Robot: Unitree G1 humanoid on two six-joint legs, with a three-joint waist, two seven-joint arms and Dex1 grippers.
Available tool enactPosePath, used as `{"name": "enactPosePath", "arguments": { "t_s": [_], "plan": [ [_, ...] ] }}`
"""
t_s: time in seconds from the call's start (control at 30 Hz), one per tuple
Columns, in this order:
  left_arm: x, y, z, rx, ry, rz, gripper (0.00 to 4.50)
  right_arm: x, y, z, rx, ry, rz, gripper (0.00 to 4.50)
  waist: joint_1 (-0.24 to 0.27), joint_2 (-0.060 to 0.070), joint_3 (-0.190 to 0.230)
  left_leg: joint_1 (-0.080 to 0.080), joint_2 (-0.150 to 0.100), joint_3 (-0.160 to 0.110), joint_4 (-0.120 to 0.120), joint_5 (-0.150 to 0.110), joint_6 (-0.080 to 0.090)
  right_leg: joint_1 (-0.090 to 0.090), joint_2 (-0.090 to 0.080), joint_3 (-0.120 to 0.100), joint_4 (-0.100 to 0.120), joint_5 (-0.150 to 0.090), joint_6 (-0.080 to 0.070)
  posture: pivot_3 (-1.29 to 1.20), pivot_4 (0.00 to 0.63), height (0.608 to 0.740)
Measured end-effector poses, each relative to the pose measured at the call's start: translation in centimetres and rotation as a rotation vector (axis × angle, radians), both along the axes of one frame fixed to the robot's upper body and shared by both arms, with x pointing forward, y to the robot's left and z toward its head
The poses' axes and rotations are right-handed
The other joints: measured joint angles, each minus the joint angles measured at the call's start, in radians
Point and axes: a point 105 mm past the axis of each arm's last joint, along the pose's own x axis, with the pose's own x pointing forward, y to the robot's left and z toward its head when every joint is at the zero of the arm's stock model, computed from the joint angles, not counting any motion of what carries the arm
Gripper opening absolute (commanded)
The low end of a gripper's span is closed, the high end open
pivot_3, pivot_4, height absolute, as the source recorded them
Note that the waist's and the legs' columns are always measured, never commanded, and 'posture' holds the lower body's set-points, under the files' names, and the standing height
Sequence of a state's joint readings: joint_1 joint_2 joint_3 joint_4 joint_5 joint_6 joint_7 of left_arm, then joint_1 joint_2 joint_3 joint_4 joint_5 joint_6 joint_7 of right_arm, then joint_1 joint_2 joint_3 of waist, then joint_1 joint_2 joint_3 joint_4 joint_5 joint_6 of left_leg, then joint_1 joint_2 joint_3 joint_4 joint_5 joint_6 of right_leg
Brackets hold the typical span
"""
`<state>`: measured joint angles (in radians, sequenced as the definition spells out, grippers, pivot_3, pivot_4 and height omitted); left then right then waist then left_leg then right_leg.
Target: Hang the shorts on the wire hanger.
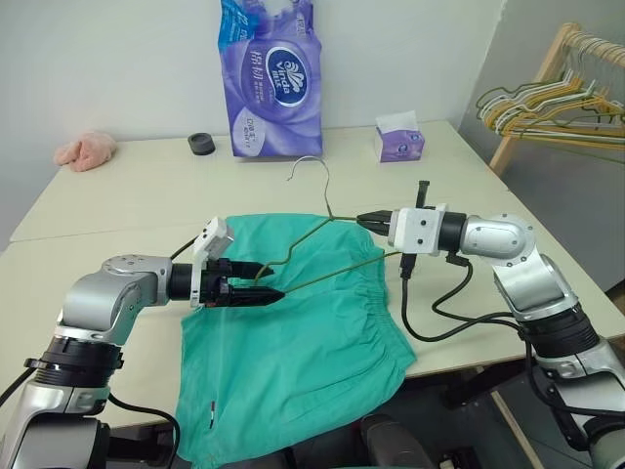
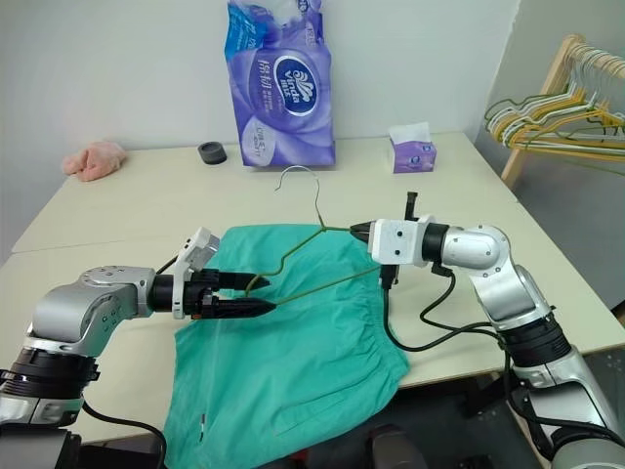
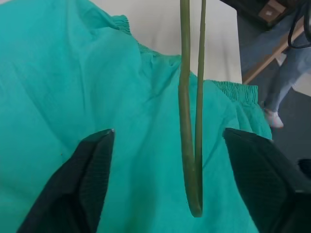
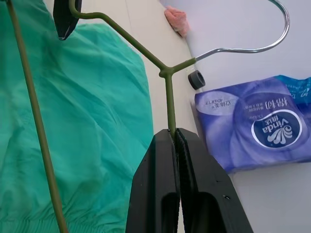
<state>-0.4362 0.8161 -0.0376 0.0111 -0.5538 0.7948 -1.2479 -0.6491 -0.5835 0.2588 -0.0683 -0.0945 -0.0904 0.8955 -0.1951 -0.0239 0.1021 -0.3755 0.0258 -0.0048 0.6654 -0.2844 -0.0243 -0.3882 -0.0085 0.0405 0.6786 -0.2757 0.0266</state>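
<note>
On beige table (image 1: 117,210), shorts (image 1: 293,362), right tool (image 4: 174,133) clamping wire hanger (image 1: 322,239), left tool (image 3: 167,145) apart.

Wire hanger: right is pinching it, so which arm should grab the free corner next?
Left, probably. The right gripper is shut on the wire hanger near its hook. The left gripper has its jaws open around the hanger's far corner, above the shorts, so it only needs to close.

Both arms are built of rounded silver-grey shells joined by black rings — white blocks are fitted at the wrists, black cables are looped beneath, and ribbed black fingers (image 3: 82,179) are mounted.
</note>
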Motion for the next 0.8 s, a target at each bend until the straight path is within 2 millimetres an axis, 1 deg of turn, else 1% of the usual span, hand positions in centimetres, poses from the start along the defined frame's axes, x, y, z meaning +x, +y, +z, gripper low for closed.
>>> {"name": "enactPosePath", "arguments": {
  "t_s": [0.1,0.13,0.17,0.3,0.33,0.5,0.6,0.63,0.7,0.8],
  "plan": [
    [-0.1,-0.1,0.0,-0.001,0.006,-0.004,1.96,-0.2,0.2,0.1,0.002,-0.003,0.007,0.00,0.000,0.000,0.000,0.000,0.000,0.000,0.000,0.000,0.000,0.000,0.000,0.000,0.000,0.000,0.000,-0.19,0.065,0.740],
    [-0.2,-0.1,-0.1,-0.001,0.008,-0.007,1.61,-0.1,0.2,0.1,0.001,-0.002,0.006,0.00,0.000,0.000,0.000,0.000,0.000,0.001,0.000,0.000,0.000,-0.001,0.000,0.001,0.000,0.000,0.000,-0.19,0.065,0.740],
    [-0.3,-0.1,-0.1,-0.001,0.010,-0.009,1.39,-0.1,0.2,0.1,0.001,0.000,0.005,0.00,0.000,0.000,0.000,0.000,0.001,0.002,0.000,0.000,0.000,-0.001,0.000,0.002,0.000,0.000,0.000,-0.19,0.065,0.740],
    [-0.4,-0.3,-0.2,-0.003,0.009,-0.016,0.17,-0.2,0.2,0.1,-0.002,0.003,0.008,0.00,0.000,0.000,0.000,0.001,0.001,0.004,0.000,0.000,0.000,-0.001,0.000,0.003,0.000,0.000,0.000,-0.19,0.064,0.740],
    [-0.4,-0.3,-0.2,-0.004,0.010,-0.016,0.04,-0.2,0.2,0.1,-0.002,0.003,0.011,0.00,0.000,0.000,0.000,0.001,0.001,0.004,0.000,0.000,0.000,-0.001,0.000,0.003,0.000,0.000,0.000,-0.19,0.064,0.740],
    [-0.5,-0.4,-0.3,-0.003,0.013,-0.016,0.04,-0.3,0.0,-0.3,-0.034,0.018,0.011,0.00,0.000,0.000,0.000,0.001,0.001,0.004,0.000,0.000,0.000,-0.001,0.000,0.003,0.000,0.000,0.000,-0.19,0.063,0.740],
    [-0.6,-0.3,-0.9,0.009,0.021,-0.009,0.00,-0.8,-0.4,-1.0,-0.092,0.038,0.026,0.72,0.001,0.000,0.000,0.001,0.001,0.004,0.000,0.000,0.000,-0.001,0.000,0.004,0.000,0.000,0.000,-0.19,0.065,0.740],
    [-0.5,-0.3,-1.0,0.019,0.019,0.001,0.00,-0.9,-0.6,-1.2,-0.107,0.047,0.028,1.02,0.001,0.000,0.000,0.001,0.001,0.004,0.000,0.000,0.000,-0.001,0.000,0.004,0.000,0.000,0.000,-0.19,0.066,0.740],
    [-0.2,-0.1,-1.3,0.044,0.005,0.026,0.00,-1.0,-1.2,-1.5,-0.132,0.076,0.024,1.70,0.001,0.000,0.000,0.001,0.001,0.004,0.000,0.000,0.000,-0.001,0.000,0.004,0.000,0.000,0.000,-0.19,0.067,0.740],
    [0.2,0.3,-1.6,0.066,-0.012,0.053,0.00,-0.9,-2.5,-1.2,-0.152,0.122,-0.008,2.73,0.002,0.000,0.000,0.001,0.001,0.005,0.000,0.000,0.000,-0.001,0.000,0.004,0.000,0.000,0.000,-0.19,0.070,0.740]
  ]
}}
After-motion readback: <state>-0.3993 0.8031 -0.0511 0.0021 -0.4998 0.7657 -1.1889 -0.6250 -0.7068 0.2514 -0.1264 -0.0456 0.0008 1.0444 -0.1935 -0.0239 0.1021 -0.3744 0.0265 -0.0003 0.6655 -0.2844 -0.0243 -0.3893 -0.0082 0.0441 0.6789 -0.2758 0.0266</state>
